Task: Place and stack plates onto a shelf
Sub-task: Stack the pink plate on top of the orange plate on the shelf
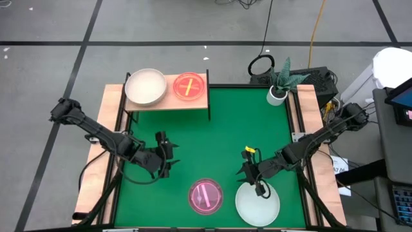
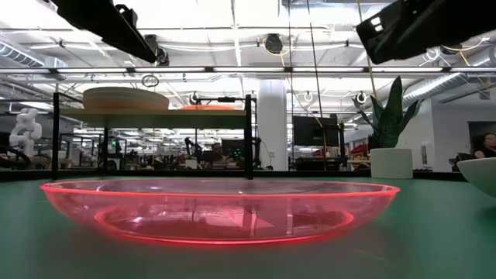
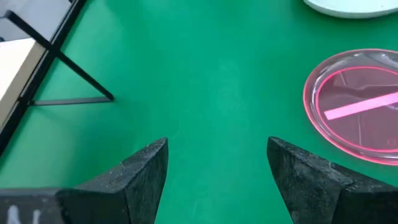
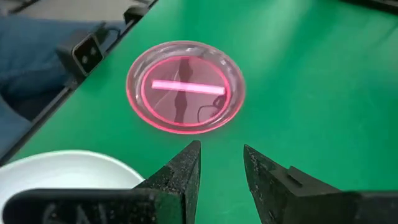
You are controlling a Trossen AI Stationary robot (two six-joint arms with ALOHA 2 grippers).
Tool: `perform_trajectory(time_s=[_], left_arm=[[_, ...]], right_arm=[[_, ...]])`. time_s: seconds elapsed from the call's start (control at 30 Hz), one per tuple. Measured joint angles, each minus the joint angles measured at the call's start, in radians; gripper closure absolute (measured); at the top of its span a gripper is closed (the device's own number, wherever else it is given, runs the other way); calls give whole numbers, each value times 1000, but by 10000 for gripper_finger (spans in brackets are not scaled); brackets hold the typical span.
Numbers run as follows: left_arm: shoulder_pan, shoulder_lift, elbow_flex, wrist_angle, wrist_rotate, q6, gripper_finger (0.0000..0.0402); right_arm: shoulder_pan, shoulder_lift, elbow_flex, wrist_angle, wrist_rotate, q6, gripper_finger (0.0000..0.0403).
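The light-wood shelf (image 1: 167, 100) stands at the table's far left on thin black legs. It carries a large cream plate (image 1: 145, 87) and a small red striped plate (image 1: 190, 86). A small translucent magenta plate (image 1: 206, 196) with a pink stripe rests flat near the table's near edge. A large pale mint-white plate (image 1: 257, 203) lies to its right. My left gripper (image 1: 166, 154) hovers open over bare green left of centre, with the magenta plate (image 3: 357, 102) off to one side. My right gripper (image 1: 250, 173) is narrowly open at the white plate's far rim, facing the magenta plate (image 4: 185, 86).
A white plant pot (image 1: 277, 94) with a spiky plant stands at the table's far right corner. Wooden side strips (image 1: 106, 148) run along the left and right edges. The shelf's black legs (image 3: 62, 56) stand close to my left gripper. Green surface lies open between the arms.
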Motion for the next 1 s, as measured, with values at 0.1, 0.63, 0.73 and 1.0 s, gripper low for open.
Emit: perform_trajectory(time_s=[0.1,0.63,0.73,1.0], left_arm=[[0,11,0,12,0,-5,124],[-37,17,0,34,-3,-62,124],[-37,17,1,33,-4,-58,124],[-37,17,1,31,-4,-55,124]], right_arm=[[8,79,31,19,-2,-26,298],[34,507,413,-144,-107,-270,298],[34,559,472,-195,-108,-324,295],[21,618,505,-219,-174,-428,274]])
